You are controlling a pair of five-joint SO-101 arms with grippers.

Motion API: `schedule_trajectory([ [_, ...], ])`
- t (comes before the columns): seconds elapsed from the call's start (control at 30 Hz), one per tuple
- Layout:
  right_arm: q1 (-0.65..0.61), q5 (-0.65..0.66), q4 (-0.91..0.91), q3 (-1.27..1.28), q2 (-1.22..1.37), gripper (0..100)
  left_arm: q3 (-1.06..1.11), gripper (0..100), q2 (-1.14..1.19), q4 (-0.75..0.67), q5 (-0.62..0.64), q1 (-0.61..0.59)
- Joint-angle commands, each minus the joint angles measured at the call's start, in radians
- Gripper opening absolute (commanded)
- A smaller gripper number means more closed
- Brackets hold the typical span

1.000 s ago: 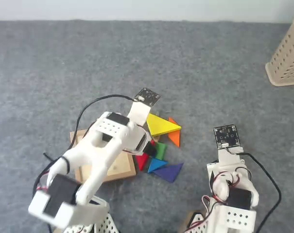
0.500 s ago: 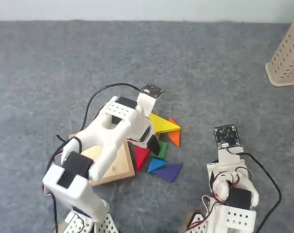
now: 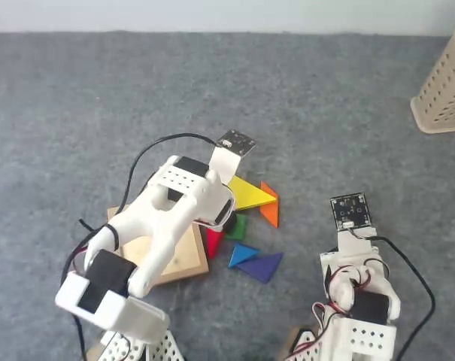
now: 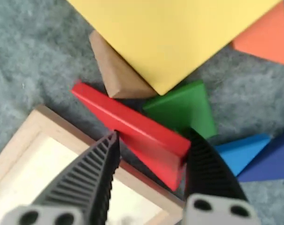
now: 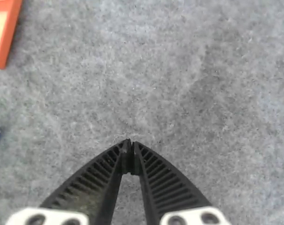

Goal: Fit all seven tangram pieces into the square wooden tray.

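The square wooden tray (image 3: 180, 256) lies on grey carpet, half under my left arm, with its rim (image 4: 34, 136) at the gripper. My left gripper (image 4: 152, 137) is shut on the red triangle (image 4: 146, 140), one finger on each side. The triangle sits tilted against the tray's edge, at the tray's right side in the high view (image 3: 212, 239). Around it lie the yellow triangle (image 4: 179, 33), brown piece (image 4: 116, 70), green piece (image 4: 181, 108), blue triangle (image 4: 240, 150), purple triangle (image 3: 263, 265) and orange triangle (image 3: 270, 210). My right gripper (image 5: 128, 143) is shut over bare carpet.
A beige slatted basket (image 3: 445, 83) stands at the far right edge. The right arm (image 3: 355, 293) sits folded at the front right, clear of the pieces. An orange piece (image 5: 3, 28) lies well off from the right gripper. Open carpet stretches behind and to the left.
My left arm swung about over the pieces, and the red triangle has shifted slightly toward the tray. The green piece is now partly hidden in the high view. The right arm stayed still.
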Motion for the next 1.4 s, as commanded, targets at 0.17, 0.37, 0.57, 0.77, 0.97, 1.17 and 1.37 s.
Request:
schedule_trajectory([
  [0.17,0.012,0.012,-0.013,0.006,-0.015,0.6,0.022,16,0.003,-0.017,-0.035,-0.014],
  [0.37,0.012,0.012,-0.013,0.006,-0.015,0.6,0.03,16,-0.1,0.025,-0.035,-0.014],
  [0.57,0.012,0.012,-0.013,0.006,-0.015,0.6,0.099,10,-0.207,-0.029,-0.037,-0.014],
  [0.77,0.012,0.012,-0.013,0.006,-0.015,0.6,0.108,9,-0.218,-0.031,-0.037,-0.014],
  [0.97,0.012,0.012,-0.013,0.006,-0.015,0.6,0.101,9,-0.227,-0.031,-0.037,-0.014],
  [1.17,0.012,0.012,-0.013,0.006,-0.015,0.6,0.074,5,-0.241,-0.009,-0.091,-0.015],
  [1.37,0.012,0.012,-0.013,0.006,-0.015,0.6,0.085,3,-0.451,0.034,-0.138,-0.026],
])
